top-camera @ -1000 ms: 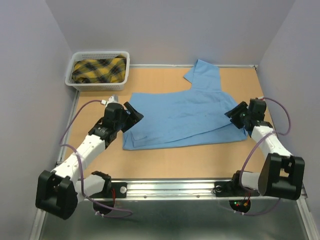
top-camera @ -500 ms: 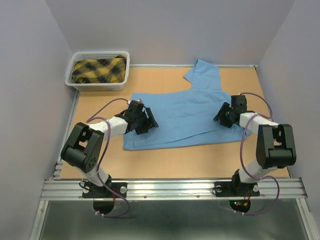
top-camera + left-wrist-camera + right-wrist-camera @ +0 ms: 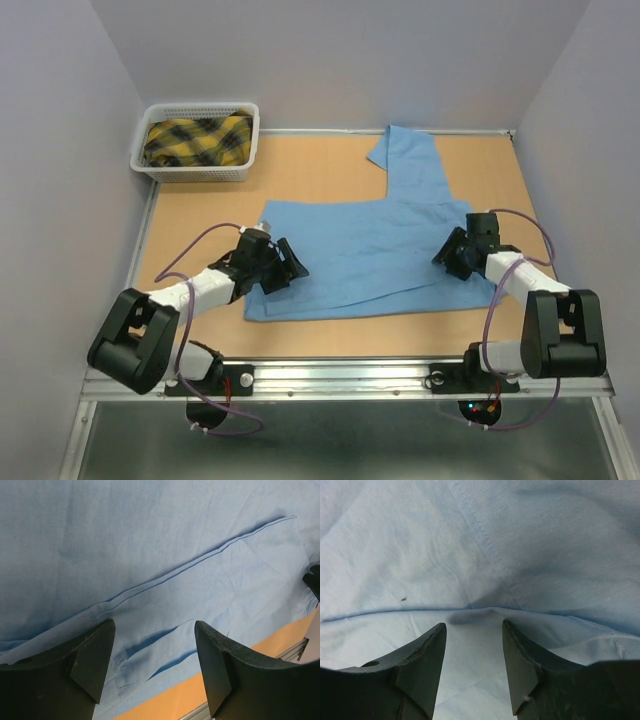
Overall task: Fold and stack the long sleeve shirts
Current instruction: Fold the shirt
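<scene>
A light blue long sleeve shirt [image 3: 375, 250] lies spread flat on the table, one sleeve [image 3: 410, 160] reaching toward the back wall. My left gripper [image 3: 289, 264] rests low over the shirt's left side, open, nothing between its fingers [image 3: 95, 660]. In the left wrist view the left gripper [image 3: 154, 630] hovers over creased cloth [image 3: 165, 580] near the shirt's near hem. My right gripper [image 3: 451, 255] sits at the shirt's right side, open. The right gripper [image 3: 474, 627] in its wrist view has flat cloth and a raised fold [image 3: 485, 612] just ahead of its fingertips.
A white basket [image 3: 170, 168] at the back left holds a yellow and black plaid cloth [image 3: 197, 140]. Bare orange tabletop [image 3: 330, 335] runs between the shirt's hem and the metal rail [image 3: 340, 375] at the near edge. Walls close in on three sides.
Both grippers swung in over the shirt, then slid toward the near edge. The shirt's body now lies flatter and its hem sits closer to the rail.
</scene>
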### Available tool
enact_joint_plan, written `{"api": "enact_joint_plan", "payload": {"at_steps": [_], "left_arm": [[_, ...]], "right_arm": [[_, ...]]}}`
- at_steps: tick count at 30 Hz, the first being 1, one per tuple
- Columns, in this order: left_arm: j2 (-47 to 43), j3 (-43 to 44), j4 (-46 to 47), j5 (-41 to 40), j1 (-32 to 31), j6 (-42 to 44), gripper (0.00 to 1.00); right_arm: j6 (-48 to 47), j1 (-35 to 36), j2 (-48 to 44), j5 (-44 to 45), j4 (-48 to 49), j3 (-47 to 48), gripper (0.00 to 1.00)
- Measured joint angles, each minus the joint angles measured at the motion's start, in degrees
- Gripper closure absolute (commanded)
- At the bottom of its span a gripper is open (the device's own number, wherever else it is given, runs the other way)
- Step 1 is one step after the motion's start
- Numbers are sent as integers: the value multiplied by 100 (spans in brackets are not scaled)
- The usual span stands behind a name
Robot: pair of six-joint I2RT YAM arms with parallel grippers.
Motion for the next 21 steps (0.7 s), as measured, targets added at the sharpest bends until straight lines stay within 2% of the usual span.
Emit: {"api": "enact_joint_plan", "payload": {"at_steps": [6, 9, 12, 17, 21], "left_arm": [[-883, -173, -981, -343, 0, 35, 18], [-925, 356, -1725, -693, 44, 256, 17], [-601, 1303, -2114, -1075, 214, 660, 17], [564, 2977, -2302, -1663, 713, 1429, 15], [1703, 4098, -2557, -2094, 879, 2225, 14]], "right_arm": [[-9, 0, -564, 17, -815, -94, 45], [-146, -2, -608, 37, -1274, 221, 45], [-439, -2, -490, 105, -1495, 907, 45], [-940, -2, 197, 376, -1458, 2441, 40], [-1290, -2, 787, 599, -1429, 3200, 30]]}}
